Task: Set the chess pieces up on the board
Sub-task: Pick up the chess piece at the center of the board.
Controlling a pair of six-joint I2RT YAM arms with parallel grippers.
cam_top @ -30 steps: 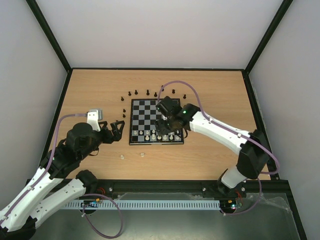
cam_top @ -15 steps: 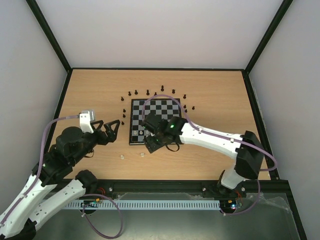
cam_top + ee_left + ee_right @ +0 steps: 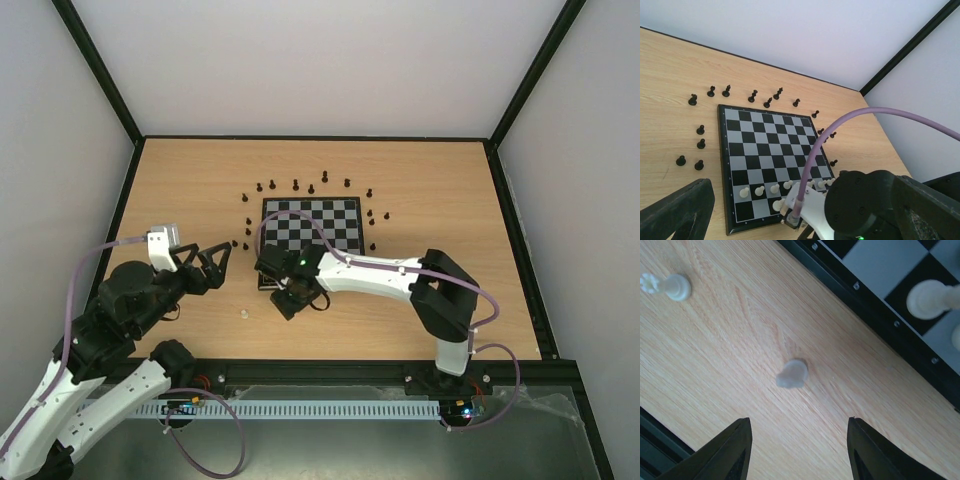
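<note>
So the right gripper point(image 3: 799, 440) hangs, fingers apart, over a blurry white piece point(image 3: 792, 374) (pawn, maybe) on the table point(image 3: 715, 350) beside the board point(image 3: 880, 305); left gripper point(image 3: 218, 262) gapes wide; black pieces point(image 3: 700, 130) ring the board.

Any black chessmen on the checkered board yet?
No, the small black chessmen all stand on the wooden tabletop around the black-and-silver checkered board.

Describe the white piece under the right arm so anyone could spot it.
Find the chessboard, then the wooden table off its near-left corner. Two white pieces sit there; yours is the piece centred below the right tool, nearer the board than the other.
</note>
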